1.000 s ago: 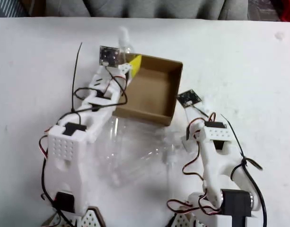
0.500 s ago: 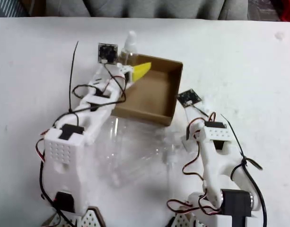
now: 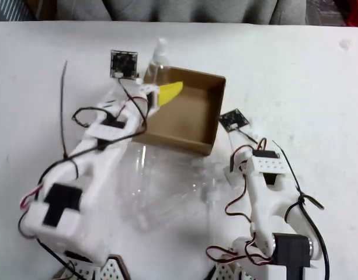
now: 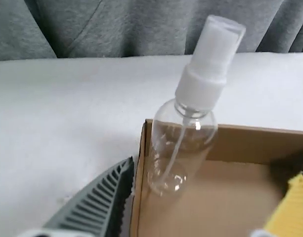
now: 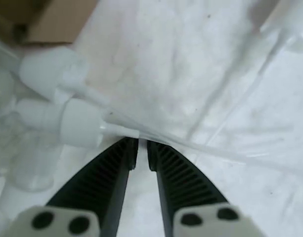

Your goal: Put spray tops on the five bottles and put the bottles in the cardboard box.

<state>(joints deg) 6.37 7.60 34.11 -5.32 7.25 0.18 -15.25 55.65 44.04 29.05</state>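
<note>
Left gripper (image 3: 157, 93), at the far left corner of the cardboard box (image 3: 216, 111): fingers wide apart, grey ribbed finger (image 4: 99, 207) outside the box wall, yellow finger (image 4: 292, 205) over the box floor. Holds nothing, touches nothing visible.

Between those fingers and farther off, in that same box corner: capped spray bottle (image 4: 183, 143), clear body, white spray top on, dip tube visible inside. Seems to stand inside the box against the wall, free of both fingers. From the high view, white top (image 3: 160, 48) above the box's far rim.

Right gripper (image 5: 140, 144), low over the white table (image 3: 295, 64) near the box's front: black ribbed fingers almost together, only a thin slit left, nothing seen in the slit. Tips just short of a thin clear dip tube (image 5: 191, 148) lying across them; contact cannot be told.

Just beyond the tips: two loose white spray tops (image 5: 67, 121), side by side on the table.

Between the two arms, in front of the box: uncapped clear bottles (image 3: 161, 195) lying on the table.
</note>
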